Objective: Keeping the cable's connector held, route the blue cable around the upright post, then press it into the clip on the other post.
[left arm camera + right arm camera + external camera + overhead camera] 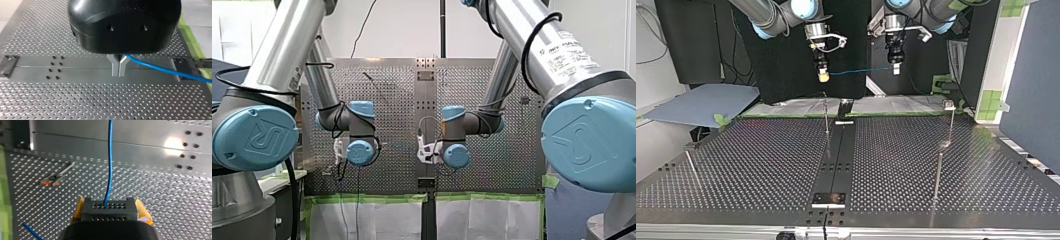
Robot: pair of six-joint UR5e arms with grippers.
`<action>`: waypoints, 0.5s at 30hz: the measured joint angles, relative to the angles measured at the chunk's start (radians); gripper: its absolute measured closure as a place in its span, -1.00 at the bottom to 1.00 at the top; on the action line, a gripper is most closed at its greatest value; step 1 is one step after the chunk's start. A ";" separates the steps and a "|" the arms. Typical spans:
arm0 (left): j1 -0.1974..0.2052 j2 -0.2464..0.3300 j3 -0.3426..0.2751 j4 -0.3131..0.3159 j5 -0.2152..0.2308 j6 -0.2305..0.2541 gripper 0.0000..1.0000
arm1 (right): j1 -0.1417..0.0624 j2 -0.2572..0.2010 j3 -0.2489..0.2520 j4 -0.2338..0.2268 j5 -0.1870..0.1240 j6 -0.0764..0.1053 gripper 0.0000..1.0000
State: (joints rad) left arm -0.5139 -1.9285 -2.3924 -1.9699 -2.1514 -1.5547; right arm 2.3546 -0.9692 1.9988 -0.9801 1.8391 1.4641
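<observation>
cable (861,71) hangs in the air, stretched almost level between the two grippers, over the far end of the table (761,165) in the top view and well apart from every post. its connector (109,210) is clamped between the metal fingers of my left gripper. my right gripper has its yellow pads pinched together on the cable further along. judged from this, only the holding is done: the cable touches neither the thin post (826,116) nearest the grippers nor the post (951,122) at that view's right, whose small head may be the clip. wrapping and pressing in are both left.
</observation>
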 joint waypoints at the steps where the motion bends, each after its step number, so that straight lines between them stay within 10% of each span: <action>1: 0.001 0.002 0.000 -0.013 0.000 0.005 1.00 | 0.000 0.001 0.000 0.007 0.000 0.000 1.00; 15: 0.001 0.006 0.000 -0.087 0.000 0.012 1.00 | -0.001 0.002 -0.001 0.129 0.000 0.000 1.00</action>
State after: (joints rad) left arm -0.5127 -1.9226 -2.3926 -2.0567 -2.1513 -1.5431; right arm 2.3540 -0.9675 1.9982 -0.8506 1.8394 1.4638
